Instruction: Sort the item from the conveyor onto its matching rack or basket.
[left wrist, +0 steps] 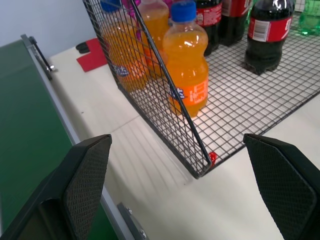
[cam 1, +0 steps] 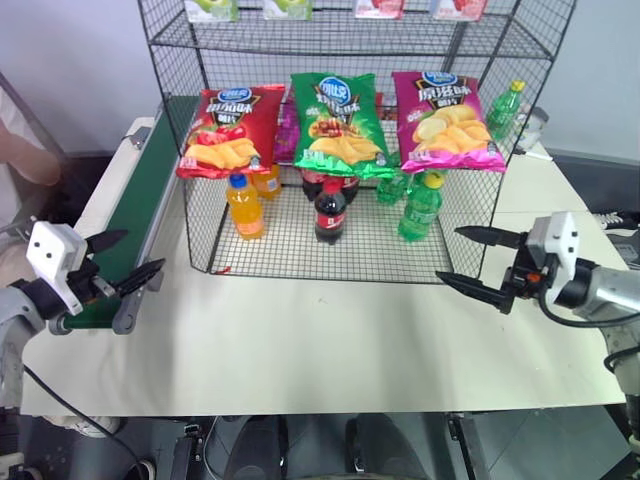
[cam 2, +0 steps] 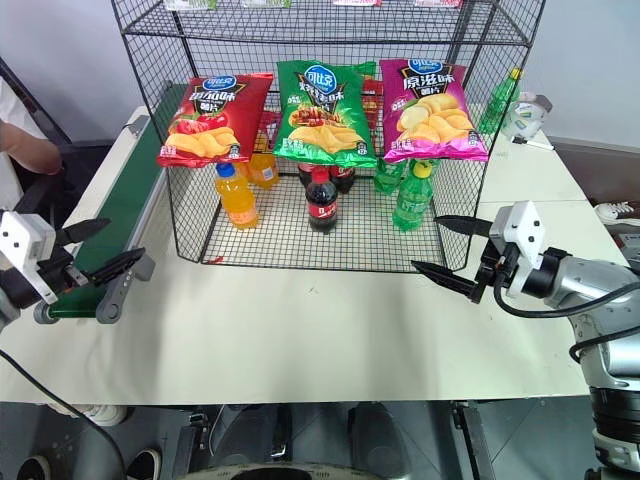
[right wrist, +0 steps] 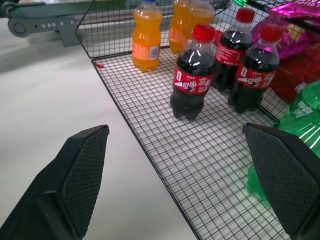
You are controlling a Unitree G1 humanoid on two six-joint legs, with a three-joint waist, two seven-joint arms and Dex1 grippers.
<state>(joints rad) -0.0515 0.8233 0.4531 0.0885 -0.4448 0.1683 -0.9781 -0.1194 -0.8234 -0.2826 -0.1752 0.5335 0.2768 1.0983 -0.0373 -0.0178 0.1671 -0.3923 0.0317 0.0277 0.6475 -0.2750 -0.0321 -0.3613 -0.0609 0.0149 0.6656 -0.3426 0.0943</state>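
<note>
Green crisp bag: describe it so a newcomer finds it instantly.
Look at the black wire rack on the table. Three crisp bags lie along its middle tier; the green crisp bag is the centre one, between a red bag and a magenta bag.

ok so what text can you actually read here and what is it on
"原滋味": glossy magenta crisp bag, on the black wire-grid rack.
Glossy green crisp bag and red crisp bag: print too small to read.
Cola bottles, red labels; orange drink bottles, orange labels: blurred.
</note>
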